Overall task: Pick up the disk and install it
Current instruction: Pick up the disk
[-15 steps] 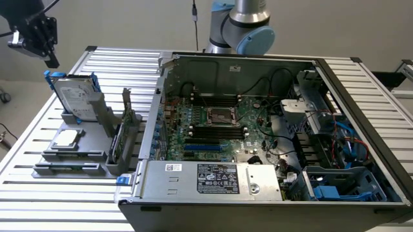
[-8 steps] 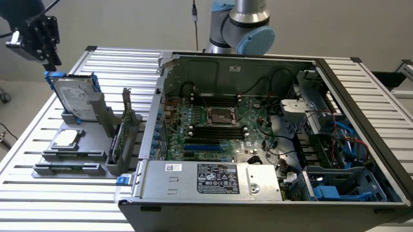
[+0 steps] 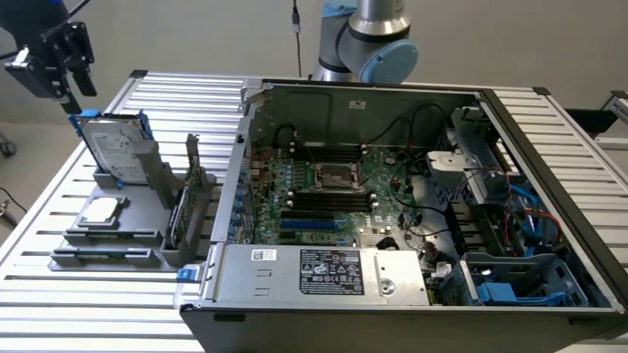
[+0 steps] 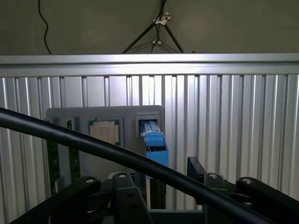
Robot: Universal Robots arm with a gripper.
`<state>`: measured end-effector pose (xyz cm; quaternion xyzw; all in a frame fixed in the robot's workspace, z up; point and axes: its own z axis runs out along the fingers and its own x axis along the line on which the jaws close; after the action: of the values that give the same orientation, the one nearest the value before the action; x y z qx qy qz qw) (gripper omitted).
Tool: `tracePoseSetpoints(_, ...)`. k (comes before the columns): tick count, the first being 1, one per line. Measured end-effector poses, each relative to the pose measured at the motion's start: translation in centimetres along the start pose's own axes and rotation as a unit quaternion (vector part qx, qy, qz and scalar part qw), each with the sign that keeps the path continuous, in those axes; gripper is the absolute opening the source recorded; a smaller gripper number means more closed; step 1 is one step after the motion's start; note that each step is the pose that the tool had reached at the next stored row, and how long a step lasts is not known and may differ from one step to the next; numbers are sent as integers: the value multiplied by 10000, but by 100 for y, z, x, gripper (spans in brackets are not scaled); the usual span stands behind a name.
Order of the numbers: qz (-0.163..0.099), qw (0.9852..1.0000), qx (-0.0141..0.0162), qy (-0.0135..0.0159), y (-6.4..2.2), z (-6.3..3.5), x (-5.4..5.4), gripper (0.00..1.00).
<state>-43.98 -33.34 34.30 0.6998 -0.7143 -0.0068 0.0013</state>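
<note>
Upper left of the exterior view: black gripper [image 3: 79,97], jaws spread open, just above the upright silver-grey rectangular metal disk [image 3: 106,147] with blue plastic rails, standing in a grey holder [image 3: 108,243].

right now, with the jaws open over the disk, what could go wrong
1. The disk stands on edge in the grey holder; jaws coming down off-centre may strike its blue rail instead of straddling it.
2. A tipped disk could land on the CPU chip beside it.
3. The black cable hanging by the jaws might snag.
</note>
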Motion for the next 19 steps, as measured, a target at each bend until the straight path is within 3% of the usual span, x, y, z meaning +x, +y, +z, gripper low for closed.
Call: tracePoseSetpoints(19, 0, 10000, -4, 1, -5, 231, 6, 54)
